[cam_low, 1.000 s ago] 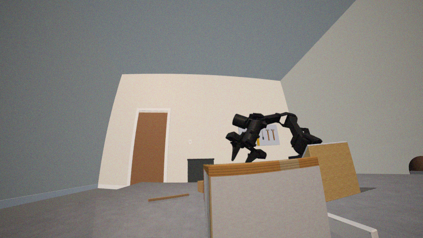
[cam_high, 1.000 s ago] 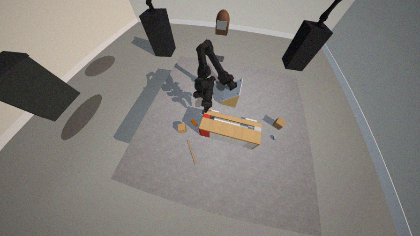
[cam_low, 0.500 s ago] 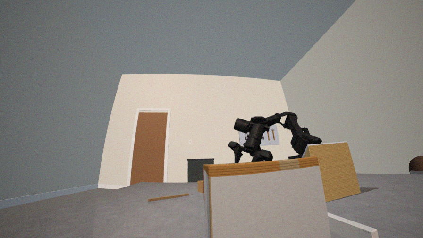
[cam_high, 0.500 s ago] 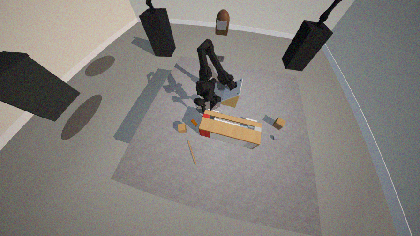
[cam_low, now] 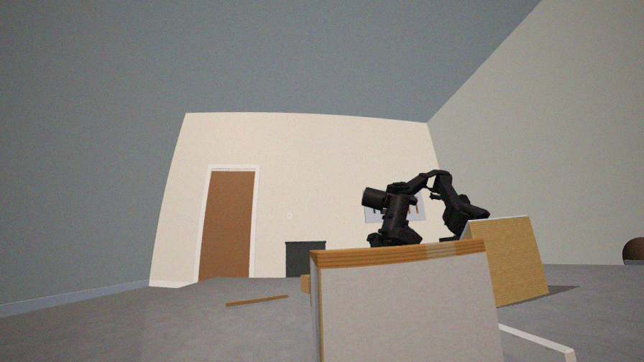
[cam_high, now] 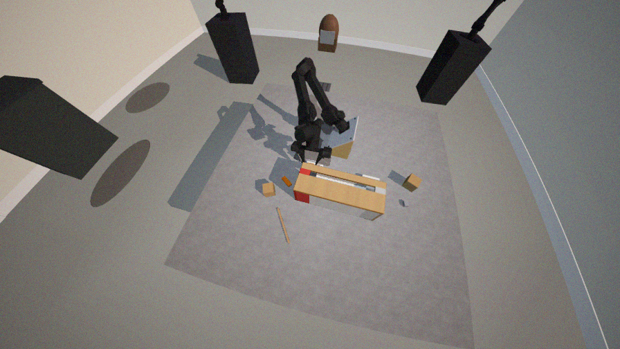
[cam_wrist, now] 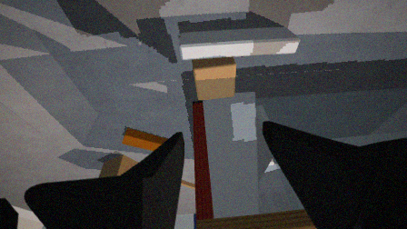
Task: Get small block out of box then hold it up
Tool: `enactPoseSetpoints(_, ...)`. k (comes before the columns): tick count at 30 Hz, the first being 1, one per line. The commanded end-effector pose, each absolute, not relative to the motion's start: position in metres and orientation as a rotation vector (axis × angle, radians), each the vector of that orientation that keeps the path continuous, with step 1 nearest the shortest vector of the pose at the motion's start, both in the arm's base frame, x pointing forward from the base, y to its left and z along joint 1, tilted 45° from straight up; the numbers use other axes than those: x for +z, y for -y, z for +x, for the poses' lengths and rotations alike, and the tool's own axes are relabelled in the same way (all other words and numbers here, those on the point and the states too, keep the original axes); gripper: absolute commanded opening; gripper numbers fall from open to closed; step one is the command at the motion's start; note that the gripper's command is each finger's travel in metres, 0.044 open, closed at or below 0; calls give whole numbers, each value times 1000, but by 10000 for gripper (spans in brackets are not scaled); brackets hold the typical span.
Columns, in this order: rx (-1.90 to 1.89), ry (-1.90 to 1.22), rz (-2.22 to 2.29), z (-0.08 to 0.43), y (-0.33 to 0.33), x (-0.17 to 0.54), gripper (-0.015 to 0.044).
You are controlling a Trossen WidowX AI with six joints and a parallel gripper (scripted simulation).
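The claw (cam_high: 310,163) (cam_low: 394,236) (cam_wrist: 223,132) stands apart, holding 0 blocks; an off-centre descent could jam what is probably the target wooden block (cam_wrist: 215,82) against the box (cam_high: 338,195) (cam_low: 405,310) (cam_wrist: 232,182).
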State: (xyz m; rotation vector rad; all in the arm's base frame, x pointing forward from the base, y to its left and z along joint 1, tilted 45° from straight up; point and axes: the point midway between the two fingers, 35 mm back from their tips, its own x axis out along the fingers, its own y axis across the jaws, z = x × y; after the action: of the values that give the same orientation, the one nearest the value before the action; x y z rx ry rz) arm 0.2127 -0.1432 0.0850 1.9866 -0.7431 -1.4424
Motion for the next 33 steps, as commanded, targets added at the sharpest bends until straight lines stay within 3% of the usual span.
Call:
enactPoseSetpoints(1, -1438, 794, 2020, 211, 144, 84, 285)
enactPoseSetpoints(33, -1443, 793, 2021, 207, 177, 52, 285)
